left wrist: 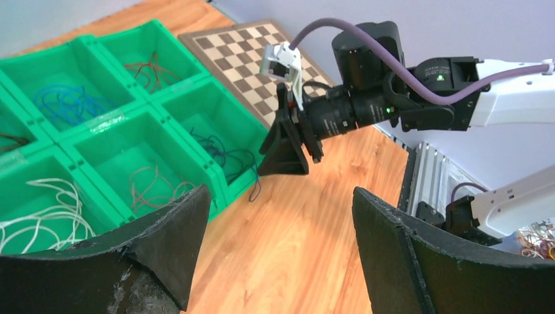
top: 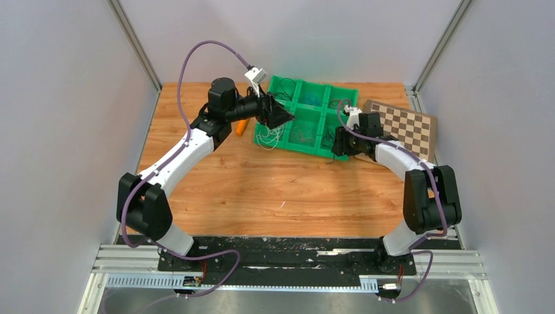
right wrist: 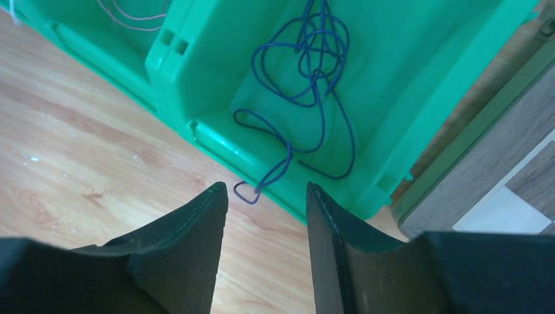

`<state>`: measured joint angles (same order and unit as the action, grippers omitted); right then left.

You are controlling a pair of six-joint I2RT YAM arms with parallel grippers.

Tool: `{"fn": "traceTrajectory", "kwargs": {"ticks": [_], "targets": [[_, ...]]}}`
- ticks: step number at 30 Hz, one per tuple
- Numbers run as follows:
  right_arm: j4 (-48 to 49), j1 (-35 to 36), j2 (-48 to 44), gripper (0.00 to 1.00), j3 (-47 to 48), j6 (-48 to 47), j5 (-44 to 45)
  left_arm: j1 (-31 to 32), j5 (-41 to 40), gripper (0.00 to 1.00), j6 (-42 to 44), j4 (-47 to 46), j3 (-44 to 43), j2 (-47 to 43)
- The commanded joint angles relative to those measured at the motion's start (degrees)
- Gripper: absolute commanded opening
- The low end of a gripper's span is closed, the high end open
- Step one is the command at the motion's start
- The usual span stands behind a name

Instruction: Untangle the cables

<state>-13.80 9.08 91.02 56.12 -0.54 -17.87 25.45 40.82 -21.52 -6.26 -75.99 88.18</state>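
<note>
The cables lie sorted by colour in a green six-compartment tray (top: pixel 278 82): white strands (left wrist: pixel 46 209), blue (left wrist: pixel 65 101), reddish (left wrist: pixel 150 65), pinkish (left wrist: pixel 154 186) and dark blue (right wrist: pixel 314 65). White strands spill over the tray's front left edge (top: pixel 267 136). A loop of the dark blue wire (right wrist: pixel 247 193) hangs over the tray's front wall onto the wood. My right gripper (right wrist: pixel 266 188) is open and empty, low at the tray's front right corner, its tips just short of that loop. My left gripper (left wrist: pixel 280 193) is open and empty, above the tray's front left part (top: pixel 281 116).
A chessboard (top: pixel 406 127) lies right of the tray, touching it, close behind my right gripper. A small orange object (top: pixel 242 126) lies left of the tray under my left arm. Grey walls close in the table's left, right and back sides.
</note>
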Motion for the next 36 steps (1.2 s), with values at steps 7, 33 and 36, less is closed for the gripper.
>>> {"fn": "traceTrajectory", "kwargs": {"ticks": [7,33,36], "targets": [[2.6,1.3,7.3,0.34,5.7,1.5,4.0,-1.1,-0.4,0.88,0.7,-1.7,0.7,-0.7],[16.0,0.4,13.4,0.0,11.2,-9.7,0.8,-4.4,-0.9,0.9,3.3,1.5,5.4,-4.7],[17.3,0.6,11.3,0.0,9.2,-10.0,2.2,-4.7,-1.8,0.92,4.3,2.8,6.3,-6.0]]}}
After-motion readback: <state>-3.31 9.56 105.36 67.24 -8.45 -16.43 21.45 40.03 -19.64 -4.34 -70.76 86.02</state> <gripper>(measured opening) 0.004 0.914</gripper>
